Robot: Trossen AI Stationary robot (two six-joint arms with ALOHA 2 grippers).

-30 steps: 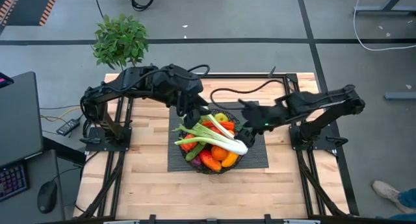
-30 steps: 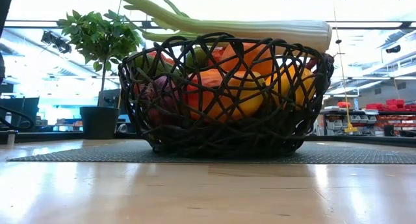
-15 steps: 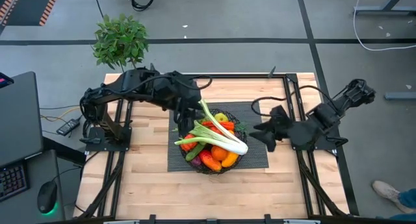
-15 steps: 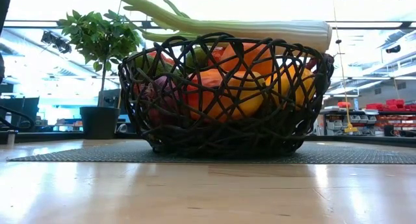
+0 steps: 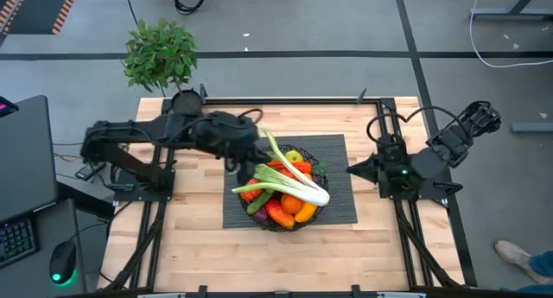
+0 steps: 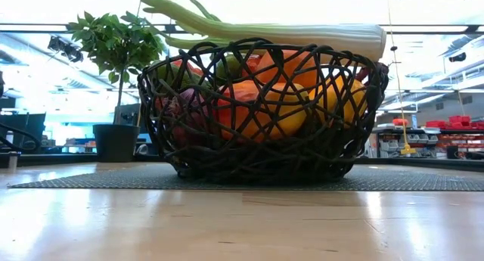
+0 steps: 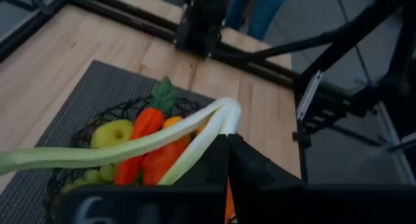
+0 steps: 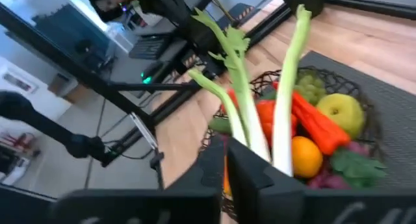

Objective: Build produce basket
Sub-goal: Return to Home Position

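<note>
The black wire basket [image 5: 290, 230] stands on a dark mat at the table's middle, heaped with toy produce: oranges [image 5: 303, 212], red peppers [image 5: 278, 214], a yellow-green fruit [image 8: 341, 112] and green grapes [image 8: 312, 87]. A long white-green leek [image 5: 290, 185] lies across the top, resting on the heap and the rim [image 6: 287, 32]. My left gripper [image 5: 235, 162] is shut and empty over the basket's far left rim. My right gripper [image 5: 352, 170] is shut and empty, right of the basket, with its arm folded back [image 8: 226, 156].
The dark mat [image 5: 335, 213] lies under the basket. A potted plant [image 5: 162, 54] stands at the table's far left corner [image 6: 115, 64]. The arms' bases stand at the left and right edges. Bare wood lies along the near edge [image 5: 276, 263].
My left gripper has come lower over the basket's far left rim. My right gripper has drawn back from the basket's right rim toward the right edge, its arm folding up. The basket and leek have stayed in place.
</note>
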